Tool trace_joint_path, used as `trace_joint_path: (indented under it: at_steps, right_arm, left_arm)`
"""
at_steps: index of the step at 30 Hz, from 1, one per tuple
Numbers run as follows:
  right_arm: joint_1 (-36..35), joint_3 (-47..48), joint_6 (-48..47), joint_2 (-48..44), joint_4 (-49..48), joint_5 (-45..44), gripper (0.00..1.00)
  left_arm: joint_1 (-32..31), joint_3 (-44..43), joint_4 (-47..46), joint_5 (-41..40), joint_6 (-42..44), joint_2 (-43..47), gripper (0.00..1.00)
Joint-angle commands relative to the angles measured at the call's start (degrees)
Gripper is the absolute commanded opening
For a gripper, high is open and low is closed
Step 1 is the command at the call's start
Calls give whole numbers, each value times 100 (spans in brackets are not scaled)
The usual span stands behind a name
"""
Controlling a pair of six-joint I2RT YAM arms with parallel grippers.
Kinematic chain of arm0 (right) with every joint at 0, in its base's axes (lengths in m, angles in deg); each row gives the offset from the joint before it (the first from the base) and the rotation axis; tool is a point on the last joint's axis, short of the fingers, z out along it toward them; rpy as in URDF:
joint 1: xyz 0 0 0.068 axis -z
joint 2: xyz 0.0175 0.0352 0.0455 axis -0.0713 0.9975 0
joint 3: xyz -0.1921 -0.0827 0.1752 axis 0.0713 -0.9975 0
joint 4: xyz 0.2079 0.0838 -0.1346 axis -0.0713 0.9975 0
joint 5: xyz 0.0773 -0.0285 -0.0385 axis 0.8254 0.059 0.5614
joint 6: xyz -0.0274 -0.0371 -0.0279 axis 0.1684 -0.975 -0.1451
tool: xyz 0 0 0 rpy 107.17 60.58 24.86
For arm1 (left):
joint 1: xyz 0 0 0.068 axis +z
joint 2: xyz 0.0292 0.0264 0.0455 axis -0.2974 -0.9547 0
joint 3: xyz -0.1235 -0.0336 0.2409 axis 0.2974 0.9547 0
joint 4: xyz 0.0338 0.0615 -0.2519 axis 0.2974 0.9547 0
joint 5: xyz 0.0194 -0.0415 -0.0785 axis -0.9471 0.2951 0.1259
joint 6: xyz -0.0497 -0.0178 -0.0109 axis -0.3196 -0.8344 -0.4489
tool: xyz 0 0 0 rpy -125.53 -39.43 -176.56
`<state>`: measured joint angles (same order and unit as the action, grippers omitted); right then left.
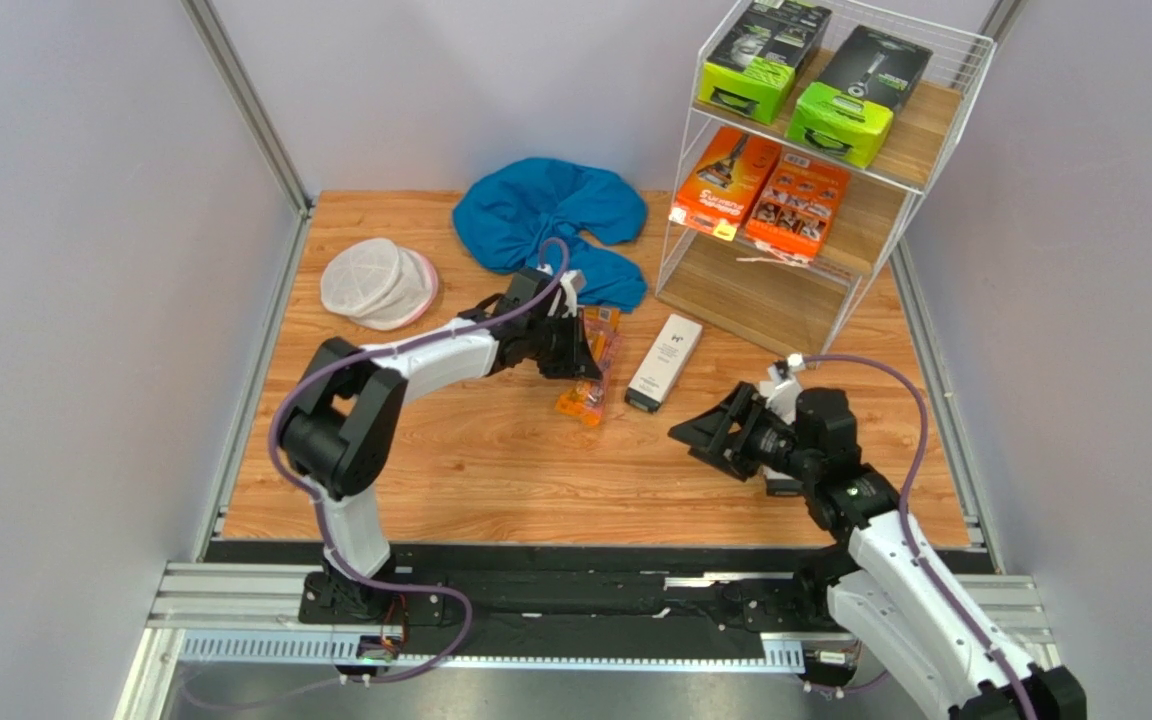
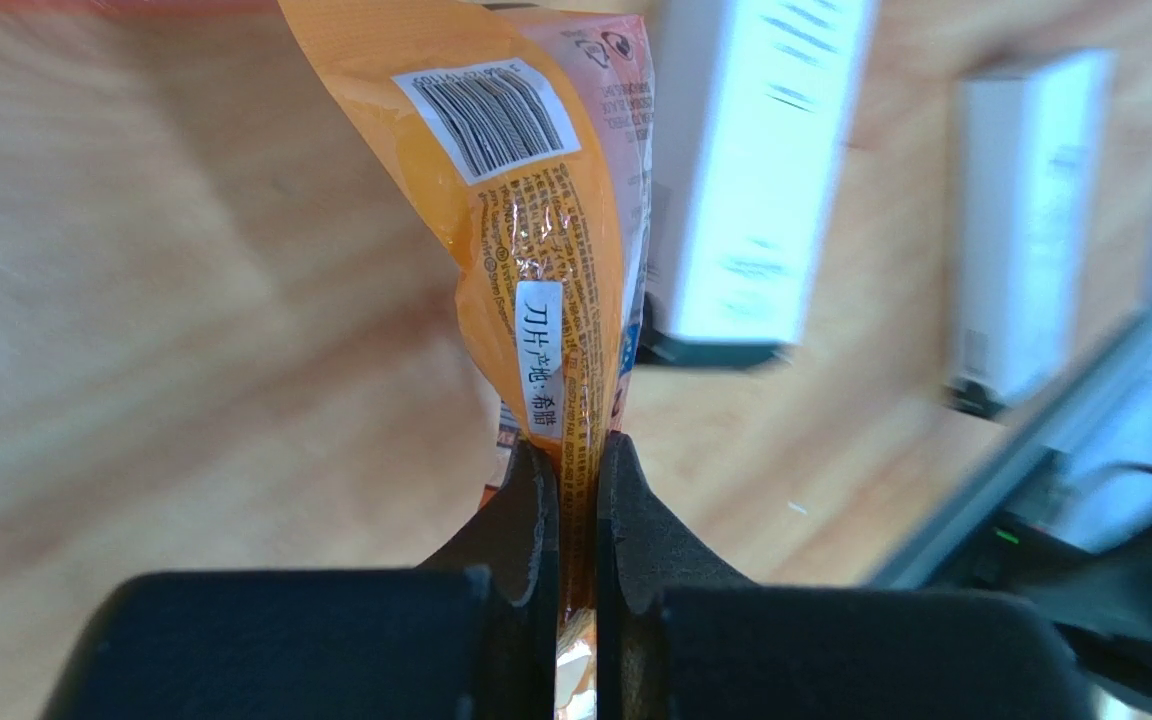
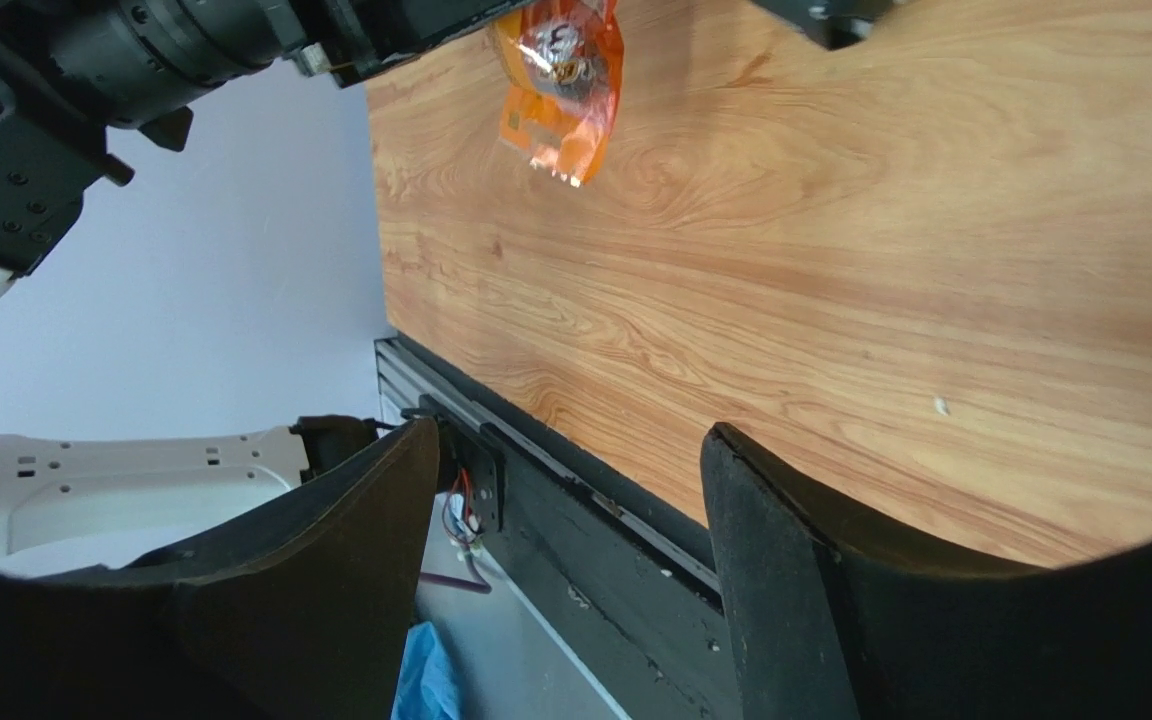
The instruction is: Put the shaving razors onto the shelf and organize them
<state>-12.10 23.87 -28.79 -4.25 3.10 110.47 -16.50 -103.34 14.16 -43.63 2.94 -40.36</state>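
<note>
My left gripper [image 1: 585, 348] is shut on the middle of a clear orange-trimmed bag of disposable razors [image 1: 588, 381], which hangs from it over the table; the bag [image 2: 545, 225] runs up from the pinch [image 2: 578, 458] and also shows in the right wrist view [image 3: 558, 75]. A slim white razor box [image 1: 663, 362] lies just right of the bag; it shows in the left wrist view [image 2: 755, 165], with a second white box [image 2: 1025, 225] beyond. The shelf [image 1: 717, 293] at the back right holds two lime-green-and-black packs [image 1: 763, 57] on top and two orange cartons [image 1: 760, 191] on the middle board. My right gripper [image 1: 699, 431] is open and empty, its gap [image 3: 567, 480] over the table.
A blue cloth [image 1: 552, 218] lies behind the left gripper. A round white mesh pouch [image 1: 376, 282] sits at the back left. The shelf's bottom board shows bare wood. The black rail [image 3: 597, 525] runs along the table's near edge.
</note>
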Motion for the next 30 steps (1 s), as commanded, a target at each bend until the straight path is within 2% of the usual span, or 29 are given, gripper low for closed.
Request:
trace_joint_path:
  at_steps: [1,2,4,8,14,22,30]
  right_arm:
    - [-999,147,358,433,-1251,-928,69]
    - [-1157,182,392,678,-1634,-1025,69]
    - [-1544,235,524,960,-1918,-1263,68]
    - [-1914,288,718,1610,-2717,-1492,65]
    - [-2152,569,736,1901,-3323,-1598,62]
    - [-2319,666,823,2244,-4010,-1475,59]
    - [-2451,675,815,2315,-4011,-1659,58]
  left_arm:
    - [-4,614,-1254,962,-888,963,0]
    - [-4,894,-1657,1067,-1029,1077,0]
    - [-4,1063,-1862,1243,-1319,1359,0]
    - [-12,1221,-1942,1411,-1530,1755,0]
    - [-39,1239,-1661,1420,-1601,2343,0]
    - [-83,1353,-1564,1402,-1540,2485,0]
    - [-109,1371,-1749,1499,-1592,2432,0]
